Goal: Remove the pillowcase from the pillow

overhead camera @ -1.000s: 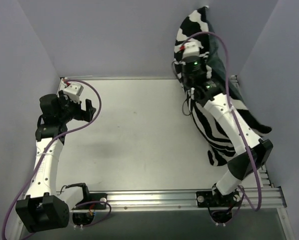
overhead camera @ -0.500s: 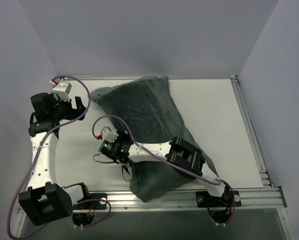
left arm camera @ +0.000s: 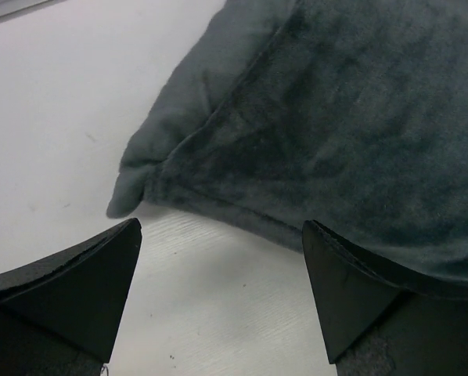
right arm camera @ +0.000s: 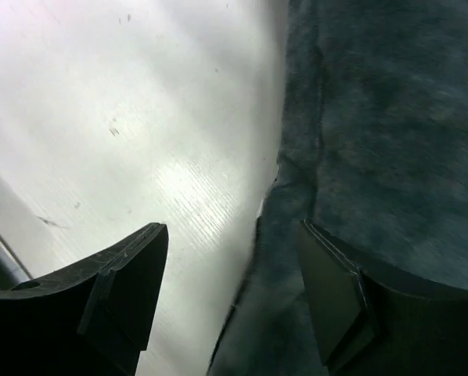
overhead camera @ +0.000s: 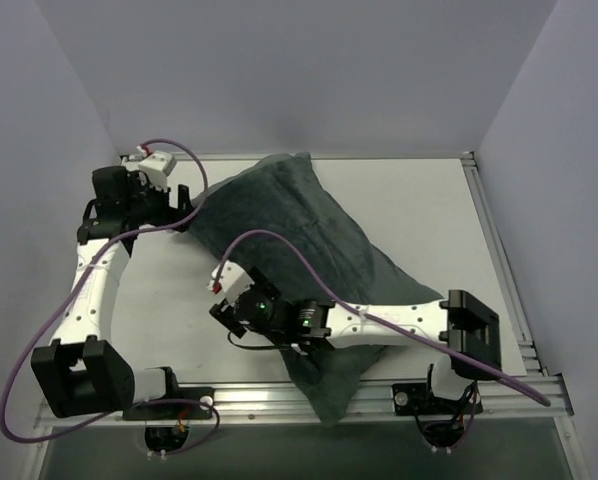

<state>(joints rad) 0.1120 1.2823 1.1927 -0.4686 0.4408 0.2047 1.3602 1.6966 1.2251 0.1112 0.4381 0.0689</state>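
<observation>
- 1 pillowcase (overhead camera: 309,250): dark grey fuzzy face up, flat, lying diagonally on the table (overhead camera: 429,215) from the far-left to the near edge.
- 1 left gripper (left arm camera: 222,225): 2 fingers spread wide, holding nothing, just beside the pillowcase's far-left corner.
- 1 right gripper (right arm camera: 234,227): 2 fingers parted, nothing clamped, straddling the pillowcase's left seam, 1 finger over cloth, 1 over bare table.
</observation>
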